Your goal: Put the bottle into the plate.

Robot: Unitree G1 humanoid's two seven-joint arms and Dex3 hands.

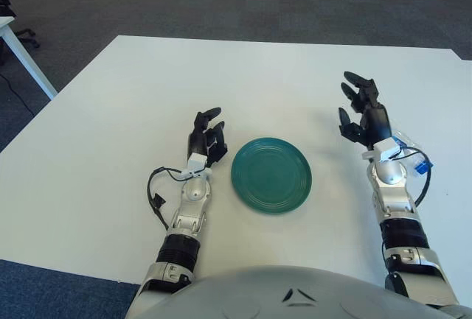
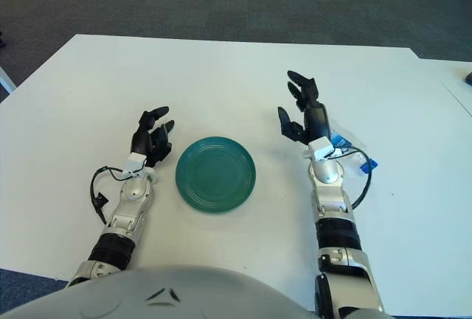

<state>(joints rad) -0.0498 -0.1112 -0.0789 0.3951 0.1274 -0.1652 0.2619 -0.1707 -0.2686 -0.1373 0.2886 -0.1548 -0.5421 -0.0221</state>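
A clear plastic bottle point(image 1: 410, 154) with a blue label lies on its side at the right of the white table, mostly hidden behind my right wrist. A round dark green plate point(image 1: 271, 174) sits in the middle, with nothing on it. My right hand point(image 1: 358, 107) is raised right of the plate, fingers spread and holding nothing, just left of and above the bottle. My left hand point(image 1: 206, 135) shows beside the plate's left rim, fingers relaxed and holding nothing.
The white table point(image 1: 147, 90) stretches far ahead and to both sides. A black cable loop point(image 1: 156, 200) hangs by my left wrist. Another table's corner point(image 1: 13, 35) stands off to the far left over dark carpet.
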